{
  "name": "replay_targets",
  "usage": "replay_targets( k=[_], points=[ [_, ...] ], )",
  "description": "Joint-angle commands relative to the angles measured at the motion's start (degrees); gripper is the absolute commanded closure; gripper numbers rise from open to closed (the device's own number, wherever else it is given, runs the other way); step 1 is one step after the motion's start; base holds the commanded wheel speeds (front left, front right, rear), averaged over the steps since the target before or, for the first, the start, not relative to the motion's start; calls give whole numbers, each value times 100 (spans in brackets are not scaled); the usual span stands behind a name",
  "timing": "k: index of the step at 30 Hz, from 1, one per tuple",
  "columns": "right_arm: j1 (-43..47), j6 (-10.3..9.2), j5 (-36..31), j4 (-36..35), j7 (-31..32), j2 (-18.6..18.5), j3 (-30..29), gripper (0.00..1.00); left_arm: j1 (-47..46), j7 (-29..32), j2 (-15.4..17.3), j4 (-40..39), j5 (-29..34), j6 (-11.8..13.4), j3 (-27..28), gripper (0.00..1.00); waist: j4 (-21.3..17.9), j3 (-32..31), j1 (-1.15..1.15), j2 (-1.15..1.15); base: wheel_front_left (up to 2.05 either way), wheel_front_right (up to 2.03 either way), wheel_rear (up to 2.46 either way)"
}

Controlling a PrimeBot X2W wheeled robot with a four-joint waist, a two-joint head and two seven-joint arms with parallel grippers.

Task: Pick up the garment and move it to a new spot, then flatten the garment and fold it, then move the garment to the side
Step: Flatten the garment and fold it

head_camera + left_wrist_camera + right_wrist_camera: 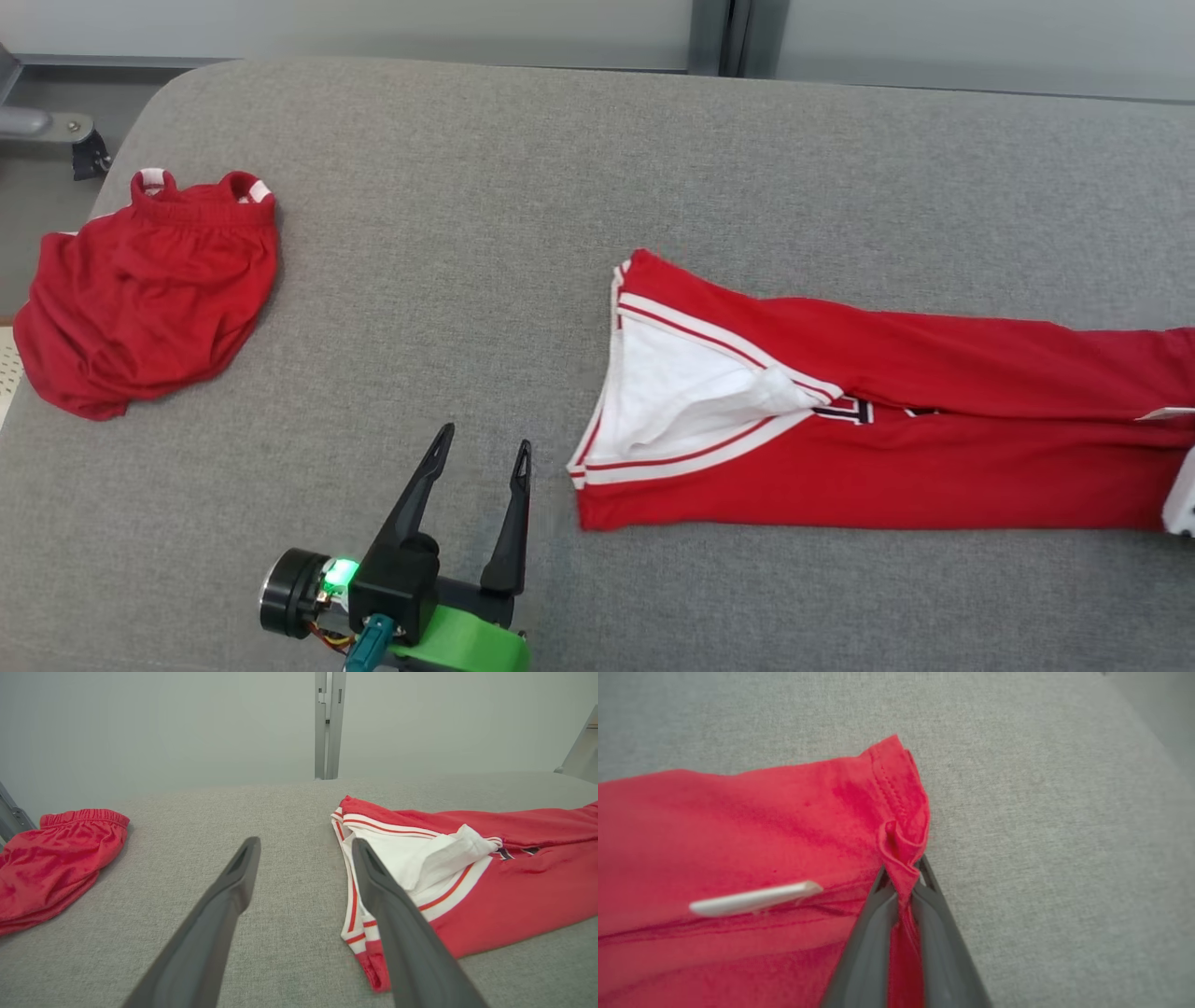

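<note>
1. The left fingers (415, 495) (219, 910) stand spread wide, released, with nothing between them. They are over bare grey worktop (560, 187) (280, 812).
2. The garment (934, 467) (514, 891), a red top, lies on the worktop just to the right of the left fingers. Its body stretches away from them to the right.
3. The neckline (691, 448) (355, 905), a V trimmed in white with thin red stripes, is the part nearest the left fingers. Its lower corner lies just beside the tip of the right-hand finger, and the head view shows a narrow gap of worktop between them.
4. The neckline gapes open and shows the white inner side (681, 392) (402, 854). Dark lettering (845, 411) sits just past the point of the V.
5. The right fingers (871, 942) are clenched on the garment (738, 826). They pinch a bunched fold of the stitched hem near its middle, and red cloth runs down between them.
6. A small white tag (752, 899) lies on the red cloth to the left of the right fingers, near them but not touching.
7. To the right of the right fingers and beyond them is bare worktop (1041, 812).
8. A crumpled pair of red shorts (149, 289) (51, 858) with a gathered waistband lies well to the left of the left fingers and further out, near the worktop's edge.
</note>
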Motion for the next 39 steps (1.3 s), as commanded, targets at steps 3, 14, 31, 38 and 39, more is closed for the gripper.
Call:
replay_targets(
  k=[3,14,31,38,39],
  points=[
    [88,-21,-592,-228,-26,-342,-158,100,38,-18,-14,41,86,-88,52,0,-103,-75,0,0,0,0,0],
    [546,-20,-1368,-2699,356,479,-129,100,193,-18,-61,172,199,-208,81,0,-177,-368,0,0,0,0,0],
    [918,-19,-1262,-4647,1149,1811,1345,100,141,-18,-170,291,302,-343,-41,0,478,-362,0,0,0,0,0],
    [846,-18,-877,-4226,1088,1834,2001,100,106,-18,-203,332,282,-366,-47,0,735,-319,0,0,0,0,0],
    [830,-18,-848,-4166,1083,1834,2071,100,101,-18,-205,336,280,-367,-51,0,755,-318,0,0,0,0,0]
  ],
)
